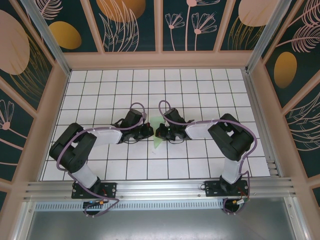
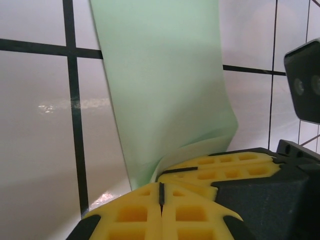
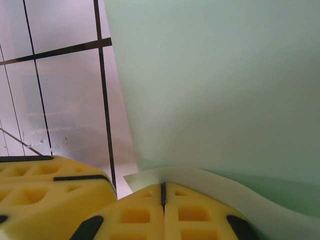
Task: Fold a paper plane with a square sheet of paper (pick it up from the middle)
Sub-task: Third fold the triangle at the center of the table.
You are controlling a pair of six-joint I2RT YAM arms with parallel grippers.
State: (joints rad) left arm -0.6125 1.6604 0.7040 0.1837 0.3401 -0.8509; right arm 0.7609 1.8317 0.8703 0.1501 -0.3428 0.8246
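Seeing left gripper point(image 2: 161, 187) and right gripper point(image 3: 163, 186) tip to tip, both closed pad to pad, paper point(image 2: 165, 90) buckled up right at the tips and running ahead of them, can't tell if pinched.

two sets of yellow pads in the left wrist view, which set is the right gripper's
The upper-right pads, fixed to the black body beside the green paper; the bottom-centre set is the left gripper's own.

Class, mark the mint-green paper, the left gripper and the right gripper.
pale mint-green paper sheet point(image 2: 165, 85): left wrist view, smooth middle.
yellow-padded left gripper point(image 2: 161, 186): left wrist view, fingertip seam.
yellow-padded right gripper point(image 3: 163, 186): right wrist view, fingertip seam.
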